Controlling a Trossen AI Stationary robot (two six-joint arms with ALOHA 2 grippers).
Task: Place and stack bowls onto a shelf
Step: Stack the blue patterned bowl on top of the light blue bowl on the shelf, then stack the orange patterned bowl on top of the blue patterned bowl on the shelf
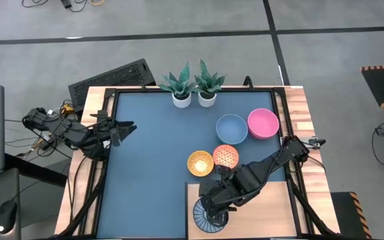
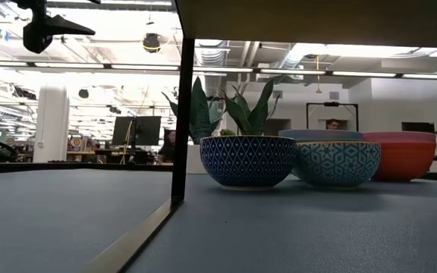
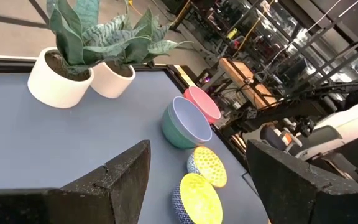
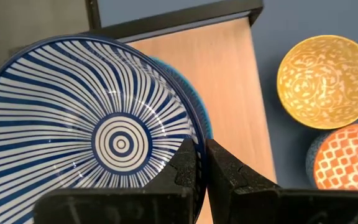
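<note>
From above, the right gripper is seen over the shelf, the blue-white bowl pinched by its rim, probably for setting down; the left gripper waits spread at the table's left edge. In the right wrist view, a teal rim is revealed beneath that bowl, so stacking is likely intended; the yellow bowl and orange-red bowl are left on the blue tabletop. The low view shows only bowl sides.

The right arm hides most of the blue-white striped bowl.
</note>
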